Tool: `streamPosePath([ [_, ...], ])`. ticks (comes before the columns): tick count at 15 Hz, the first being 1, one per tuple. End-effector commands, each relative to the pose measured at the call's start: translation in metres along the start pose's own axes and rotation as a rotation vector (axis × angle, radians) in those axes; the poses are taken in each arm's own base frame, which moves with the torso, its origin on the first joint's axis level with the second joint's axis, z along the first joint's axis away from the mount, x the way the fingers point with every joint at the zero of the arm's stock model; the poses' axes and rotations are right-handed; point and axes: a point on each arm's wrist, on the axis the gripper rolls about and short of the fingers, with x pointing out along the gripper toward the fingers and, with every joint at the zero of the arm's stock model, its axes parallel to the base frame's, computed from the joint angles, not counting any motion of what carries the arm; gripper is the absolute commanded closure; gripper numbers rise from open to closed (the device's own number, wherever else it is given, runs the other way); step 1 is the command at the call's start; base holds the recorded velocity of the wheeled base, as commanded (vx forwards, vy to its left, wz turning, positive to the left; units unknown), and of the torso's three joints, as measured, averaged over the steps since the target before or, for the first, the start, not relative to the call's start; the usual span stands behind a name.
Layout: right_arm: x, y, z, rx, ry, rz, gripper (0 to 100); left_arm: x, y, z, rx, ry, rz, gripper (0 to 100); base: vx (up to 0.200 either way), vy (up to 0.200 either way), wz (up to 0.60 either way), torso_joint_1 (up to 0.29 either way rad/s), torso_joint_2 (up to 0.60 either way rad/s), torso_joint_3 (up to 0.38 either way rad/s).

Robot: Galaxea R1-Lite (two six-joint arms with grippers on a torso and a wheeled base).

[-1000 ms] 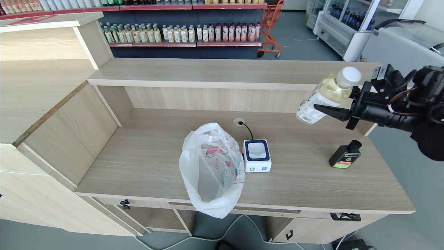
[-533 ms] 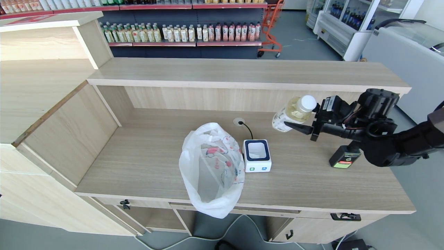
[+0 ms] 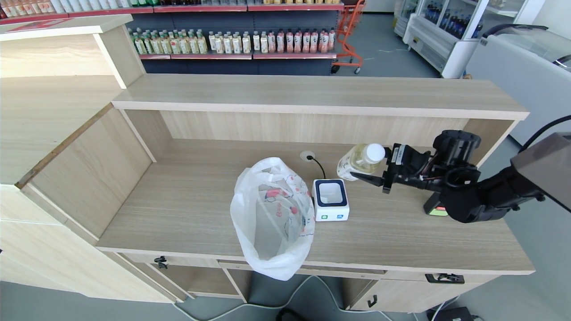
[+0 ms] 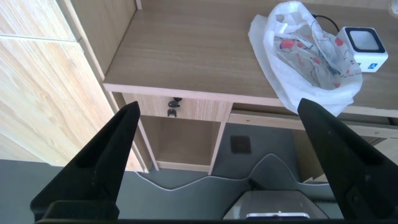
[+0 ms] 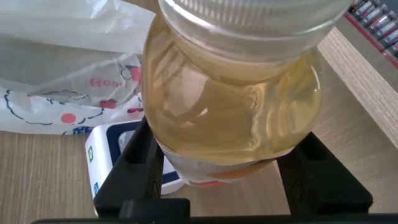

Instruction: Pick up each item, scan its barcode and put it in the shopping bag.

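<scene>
Head view, right hand (image 3: 359, 172) gripping pale bottle (image 3: 357, 160), dark bottle (image 3: 435, 209) mostly hidden

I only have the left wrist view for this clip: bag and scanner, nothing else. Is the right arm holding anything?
Observer: Yes, the right gripper is shut on a bottle of pale yellow drink with a white cap.
Operator: Where is it relative to the scanner?
Observer: In the head view it shows tilted, just right of and beyond the scanner, not over its window.
Operator: Anything else waiting?
Observer: A small dark item with a red and green label on the counter, mostly hidden behind the right arm.
</scene>
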Motion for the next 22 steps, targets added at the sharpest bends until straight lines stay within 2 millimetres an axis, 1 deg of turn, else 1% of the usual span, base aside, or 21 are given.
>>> streamPosePath([
  [1,0.005,0.007,-0.006,-0.011,0.001,0.016,100,0.0,0.0,0.0,0.0,0.0,0.0,0,0.0,0.0,0.0,0.0,0.0,0.0],
  [5,0.016,0.016,-0.011,-0.023,-0.011,0.036,100,0.0,0.0,0.0,0.0,0.0,0.0,0,0.0,0.0,0.0,0.0,0.0,0.0],
  [8,0.019,0.021,-0.018,-0.024,-0.007,0.045,100,0.0,0.0,0.0,0.0,0.0,0.0,0,0.0,0.0,0.0,0.0,0.0,0.0],
  [13,0.022,0.018,-0.023,-0.052,-0.009,0.038,100,0.0,0.0,0.0,0.0,0.0,0.0,0,0.0,0.0,0.0,0.0,0.0,0.0],
  [16,0.022,0.022,-0.03,-0.06,-0.001,0.044,100,0.0,0.0,0.0,0.0,0.0,0.0,0,0.0,0.0,0.0,0.0,0.0,0.0],
  [20,0.026,0.022,-0.032,-0.066,-0.007,0.042,100,0.0,0.0,0.0,0.0,0.0,0.0,0,0.0,0.0,0.0,0.0,0.0,0.0],
  [22,0.028,0.025,-0.038,-0.056,-0.002,0.048,100,0.0,0.0,0.0,0.0,0.0,0.0,0,0.0,0.0,0.0,0.0,0.0,0.0],
])
